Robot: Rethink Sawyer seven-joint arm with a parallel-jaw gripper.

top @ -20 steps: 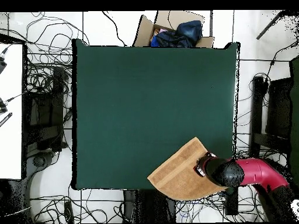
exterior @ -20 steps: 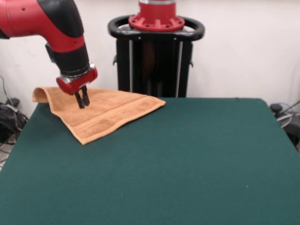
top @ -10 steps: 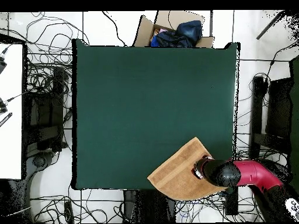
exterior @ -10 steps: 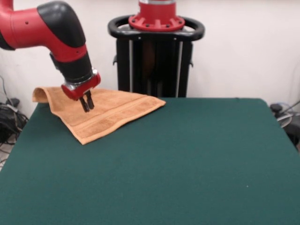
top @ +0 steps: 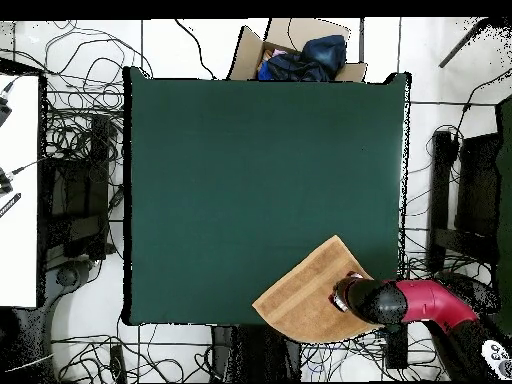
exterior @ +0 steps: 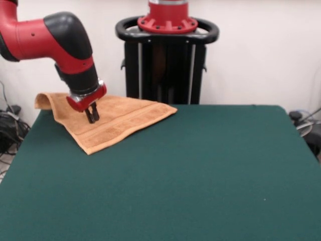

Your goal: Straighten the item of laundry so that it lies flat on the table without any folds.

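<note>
The item of laundry [exterior: 115, 118] is an orange-tan towel lying spread at the far left corner of the green table [exterior: 190, 170]. One of its corners droops over the table's left edge. A border band runs along its near side. My gripper [exterior: 92, 117] hangs on the red and black arm, tilted, with its tips right at the towel's upper surface near the towel's middle. In the overhead view the towel [top: 300, 295] sits at the table's [top: 260, 170] bottom right corner and partly overhangs the edge, with the gripper [top: 340, 296] over its right part.
The black pedestal frame [exterior: 167, 60] stands just behind the towel. An open cardboard box [top: 298, 52] with dark cloth sits past the table's opposite edge. Cables [top: 80, 150] cover the floor around the table, and a white desk [top: 18, 190] stands to one side.
The gripper has shifted a little toward the towel's middle and dropped lower onto it, tilting more. The towel has not moved.
</note>
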